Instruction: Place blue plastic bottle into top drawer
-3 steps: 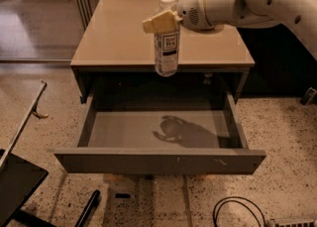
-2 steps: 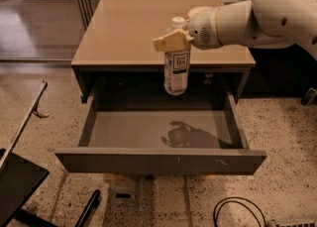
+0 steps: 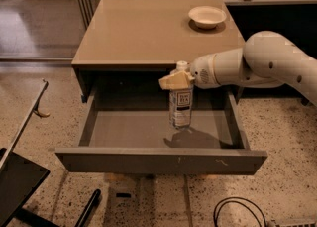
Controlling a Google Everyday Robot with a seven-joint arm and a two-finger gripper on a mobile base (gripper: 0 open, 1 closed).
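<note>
One blue plastic bottle (image 3: pixel 181 107) stands upright inside the open top drawer (image 3: pixel 158 160), right of the middle, its white cap level with the cabinet's front edge and its base low against the grey drawer floor. A dark shadow (image 3: pixel 195 139) runs out from the base toward the front panel. That suggests the base is at the floor or just above it, though I cannot tell whether it actually touches.

The gripper (image 3: pixel 177 80) is clamped on the bottle's neck and shoulder just under the cap, its tan fingers (image 3: pixel 171 81) closed around it from the right. The white arm (image 3: pixel 257 65) reaches in from the right, crossing above the drawer's right wall.

A second ago the bottle hung higher, in front of the tan cabinet top's (image 3: pixel 143 28) front lip, with its base well above the drawer. Now it is down between the drawer walls, and the arm sits lower and further forward. This uncovers the shallow white bowl (image 3: pixel 207 17) on the cabinet top's far right corner.

I judge the carry and the descent essentially done. What is left is to confirm the base is resting, let go, and lift clear without tipping the tall, narrow bottle.

The drawer is pulled well out. A black cable (image 3: pixel 237 211) lies on the speckled floor below it.
</note>
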